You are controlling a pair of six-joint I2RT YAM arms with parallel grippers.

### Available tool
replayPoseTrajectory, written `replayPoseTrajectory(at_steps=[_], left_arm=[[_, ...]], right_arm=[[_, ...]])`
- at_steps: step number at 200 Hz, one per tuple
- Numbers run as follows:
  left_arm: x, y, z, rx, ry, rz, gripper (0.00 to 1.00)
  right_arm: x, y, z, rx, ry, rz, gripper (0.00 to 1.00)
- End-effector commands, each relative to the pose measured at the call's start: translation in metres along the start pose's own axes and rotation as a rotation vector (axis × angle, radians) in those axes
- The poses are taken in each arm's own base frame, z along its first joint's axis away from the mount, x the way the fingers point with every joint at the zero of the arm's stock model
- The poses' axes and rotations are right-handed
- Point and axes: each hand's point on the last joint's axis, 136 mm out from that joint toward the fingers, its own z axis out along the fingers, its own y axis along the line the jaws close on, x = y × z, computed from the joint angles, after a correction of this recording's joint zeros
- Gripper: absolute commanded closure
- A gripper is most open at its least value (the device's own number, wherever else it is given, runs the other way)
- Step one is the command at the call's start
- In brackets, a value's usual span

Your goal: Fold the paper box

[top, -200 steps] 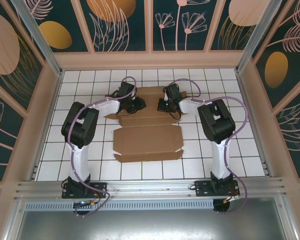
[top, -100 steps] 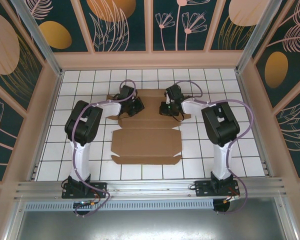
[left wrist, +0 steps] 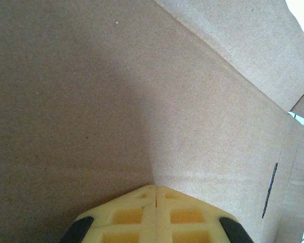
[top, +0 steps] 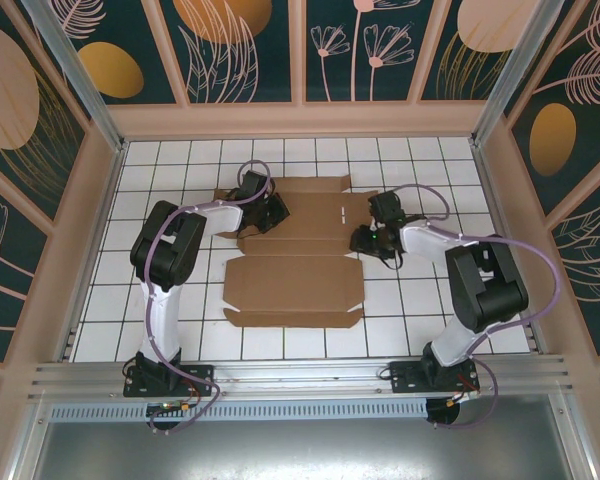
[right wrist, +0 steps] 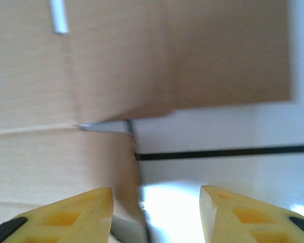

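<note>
Lying on the tiled table (top: 180, 160), one paper box (top: 295, 285); two claws, left claw (left wrist: 155, 190) closed, right claw (right wrist: 156, 195) parted.

Black-and-white arms (top: 165, 250) carry looping purple cables (top: 152, 335) (ribbed yellow fingers (right wrist: 66, 212), black-sided).

bright even light; right wrist view blurred; paper box (left wrist: 91, 91) softly shadowed.

The right gripper (top: 363, 240) swings right, off the box (top: 295, 285) to its edge, jaws now parted; its elbow drops nearer; the left gripper (top: 270, 212) has closed; the box's near panel squares up.
</note>
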Motion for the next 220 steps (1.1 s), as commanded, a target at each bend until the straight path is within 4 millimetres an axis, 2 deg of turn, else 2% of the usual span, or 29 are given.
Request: replayPoseTrajectory(at_steps=[1, 30, 100, 118, 174, 220], left_arm=[[0.025, 0.055, 0.018, -0.137, 0.072, -0.088, 1.0], [0.031, 0.058, 0.022, -0.112, 0.092, -0.123, 1.0], [0.037, 0.09, 0.026, -0.185, 0.104, -0.141, 1.0], [0.037, 0.095, 0.026, -0.209, 0.098, -0.138, 1.0], [0.031, 0.093, 0.022, -0.23, 0.081, -0.124, 1.0], [0.031, 0.092, 0.022, -0.225, 0.085, -0.122, 1.0]], right_arm=[[-0.002, 0.0, -0.003, -0.074, -0.014, 0.061, 0.52], [-0.002, 0.013, -0.001, -0.17, -0.007, 0.062, 0.52], [-0.011, 0.026, 0.003, -0.275, 0.011, 0.073, 0.52], [-0.011, 0.037, 0.003, -0.31, 0.032, 0.037, 0.54], [-0.013, 0.052, 0.0, -0.268, 0.017, -0.046, 0.62], [-0.007, 0.063, 0.014, -0.138, 0.033, -0.172, 0.64]])
